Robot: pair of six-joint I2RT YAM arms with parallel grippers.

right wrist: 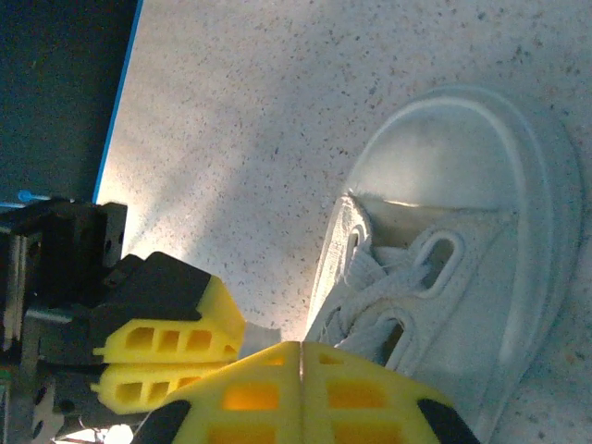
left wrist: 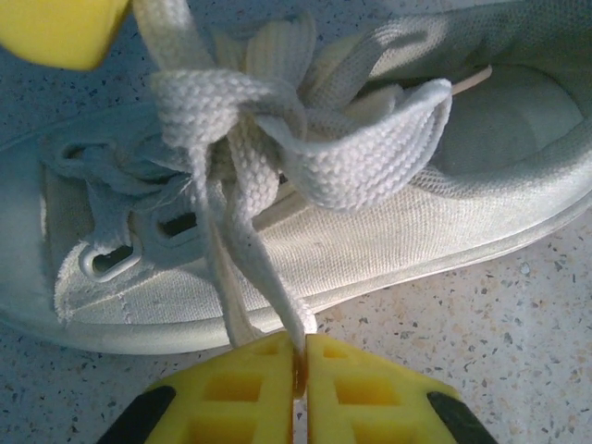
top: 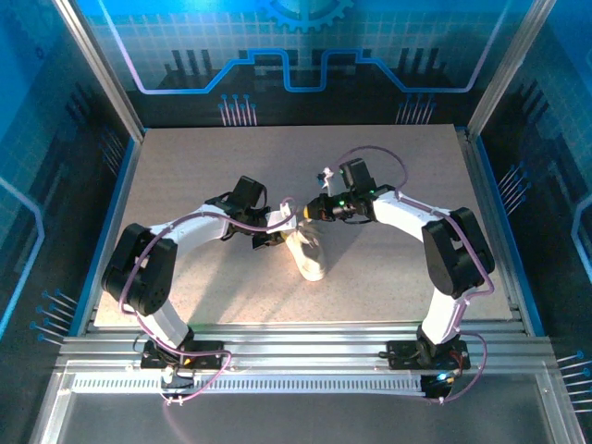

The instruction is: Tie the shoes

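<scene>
**A:** From above, where do we stand?

**B:** The sneaker (top: 307, 257) lies mid-worktop (top: 398, 277). Its long axis runs from the far side toward our bases, slightly slanted. Our left gripper (top: 275, 233) sits at its left flank and our right gripper (top: 310, 212) at its far end. The right one is higher and farther off, so the left arm is nearer.

**A:** And on the left wrist?

**B:** There the sneaker lies crosswise, its opening to the right. Our left gripper (left wrist: 301, 365) is clamped on a lace (left wrist: 254, 277) that climbs straight to the knot (left wrist: 236, 116) over the tongue. A loop (left wrist: 370, 157) flops to the knot's right. One yellow finger (left wrist: 55, 28) of the right gripper shows at the upper left, with another strand running up beside it.

**A:** Right wrist?

**B:** Our right gripper (right wrist: 301, 370) has its pads pressed together, and we can't see whether lace lies between them. The toe cap points away from it, and the left gripper (right wrist: 162, 361) sits just to its left.

**A:** So we judge that the tightening pull should go sideways, off the long axis, with our grippers drawing opposite ways.
</scene>
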